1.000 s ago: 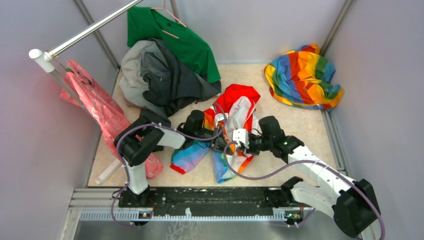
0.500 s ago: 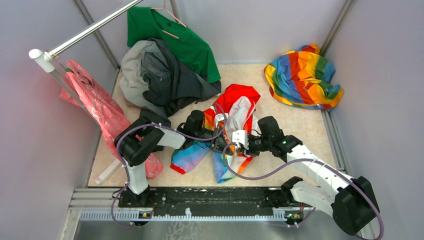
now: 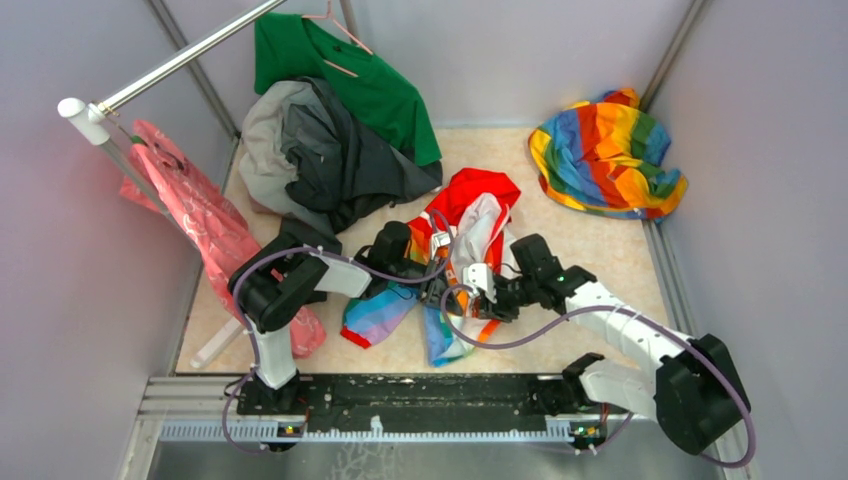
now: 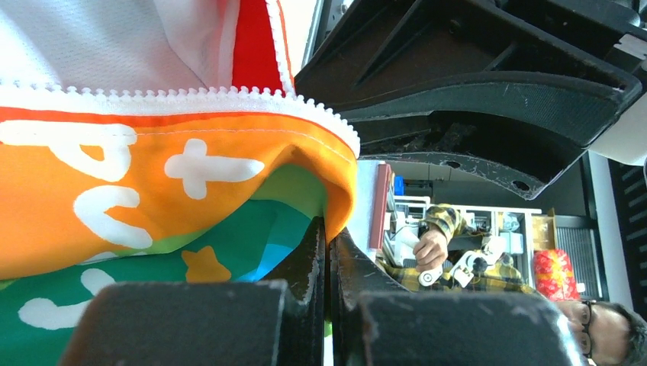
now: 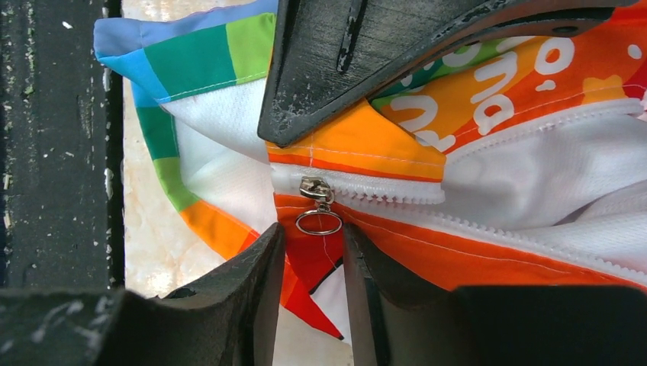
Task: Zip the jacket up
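right wrist: mesh jacket (image 5: 526, 164), round pull ring (image 5: 319, 232)

Top view overhead; both wrist views hug jacket (image 3: 478, 195).

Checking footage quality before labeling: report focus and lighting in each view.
Top external: even, soft light, weak shadows, the jacket clear. Left wrist: the print crisp, the left gripper blurred at the bottom edge. Right wrist: zipper pull in focus, right gripper dark and soft.
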